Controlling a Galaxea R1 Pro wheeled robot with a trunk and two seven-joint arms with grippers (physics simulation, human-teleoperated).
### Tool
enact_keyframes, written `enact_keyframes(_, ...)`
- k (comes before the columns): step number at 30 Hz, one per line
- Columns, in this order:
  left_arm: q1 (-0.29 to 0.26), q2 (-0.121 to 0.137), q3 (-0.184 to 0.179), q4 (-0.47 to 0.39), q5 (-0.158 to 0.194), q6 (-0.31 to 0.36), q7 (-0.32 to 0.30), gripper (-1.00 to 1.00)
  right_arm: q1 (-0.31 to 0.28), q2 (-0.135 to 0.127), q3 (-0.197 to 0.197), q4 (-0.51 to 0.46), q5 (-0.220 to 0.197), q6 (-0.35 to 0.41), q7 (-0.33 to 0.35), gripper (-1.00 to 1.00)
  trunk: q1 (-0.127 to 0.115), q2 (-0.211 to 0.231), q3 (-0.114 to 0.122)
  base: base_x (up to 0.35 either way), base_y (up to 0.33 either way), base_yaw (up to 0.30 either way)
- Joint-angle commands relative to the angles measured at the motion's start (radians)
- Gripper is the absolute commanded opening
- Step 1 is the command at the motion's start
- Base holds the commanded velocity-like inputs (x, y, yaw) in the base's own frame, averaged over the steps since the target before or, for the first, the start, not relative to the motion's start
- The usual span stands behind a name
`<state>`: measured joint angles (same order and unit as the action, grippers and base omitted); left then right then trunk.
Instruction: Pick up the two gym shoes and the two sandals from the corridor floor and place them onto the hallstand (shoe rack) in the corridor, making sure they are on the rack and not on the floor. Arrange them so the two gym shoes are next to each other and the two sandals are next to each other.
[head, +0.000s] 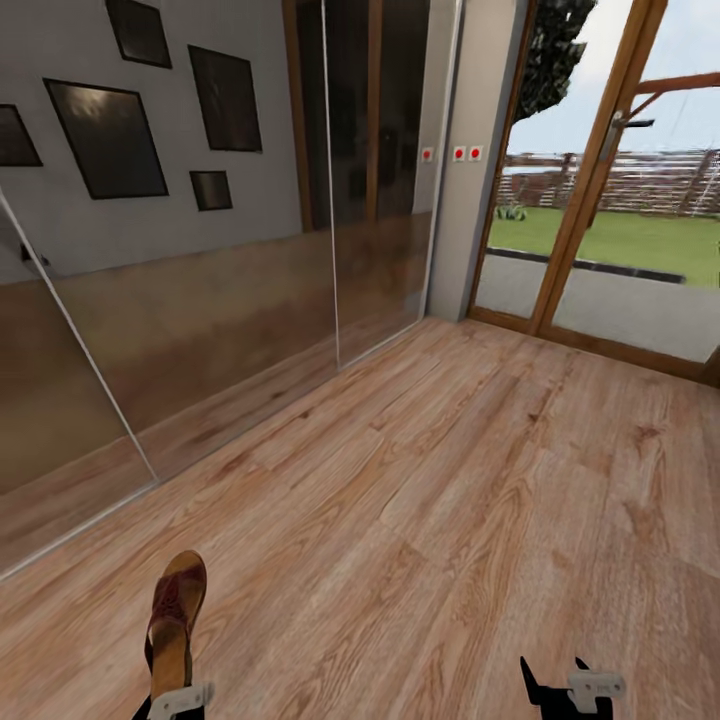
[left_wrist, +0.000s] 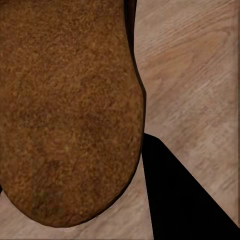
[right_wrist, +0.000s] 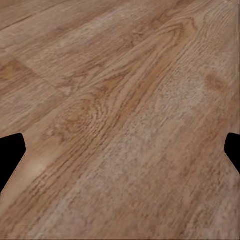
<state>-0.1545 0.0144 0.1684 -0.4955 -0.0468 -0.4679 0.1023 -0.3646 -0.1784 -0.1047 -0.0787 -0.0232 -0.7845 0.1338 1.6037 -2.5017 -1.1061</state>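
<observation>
One brown sandal (head: 178, 600) hangs above the corridor floor (head: 450, 500) at the lower left of the head view, toe pointing away from me. My left gripper (head: 176, 697) is shut on its heel end. In the left wrist view the sandal's rough brown sole (left_wrist: 65, 110) is close up, with one black finger (left_wrist: 185, 200) beside it. My right gripper (head: 555, 672) sits low at the lower right, open and empty, and its wrist view shows bare planks (right_wrist: 120, 120) between the spread fingertips. The gym shoes and the hallstand are out of view.
Tall mirrored sliding doors (head: 200, 330) run along the left side. A grey pillar (head: 470, 170) with small red-dot switches stands ahead. To the right, a wood-framed glass door (head: 590, 180) looks out on a lawn. Wood-plank floor stretches ahead.
</observation>
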Motion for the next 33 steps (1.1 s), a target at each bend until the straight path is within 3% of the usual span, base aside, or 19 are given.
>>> enact_keyframes(1, 0.0, 0.0, 0.001, 0.001, -0.008, -0.005, 0.005, -1.0, 0.0, -0.001, -0.008, 0.0, -0.002, -0.002, 0.01, 1.0, -0.001, 0.0, 0.005, 0.0, 0.0, 0.0)
enact_keyframes(8, 0.0, 0.001, 0.0, 0.003, -0.004, -0.022, 0.002, -1.0, 0.0, 0.001, -0.007, -0.003, -0.003, -0.002, 0.01, 1.0, -0.004, 0.002, 0.041, 0.0, 0.0, 0.0)
enact_keyframes(33, 0.0, 0.001, 0.0, 0.003, -0.004, -0.021, 0.0, -1.0, 0.0, 0.02, -0.007, 0.0, -0.004, -0.004, 0.01, 1.0, -0.1, 0.177, 0.118, 0.0, 0.0, 0.018)
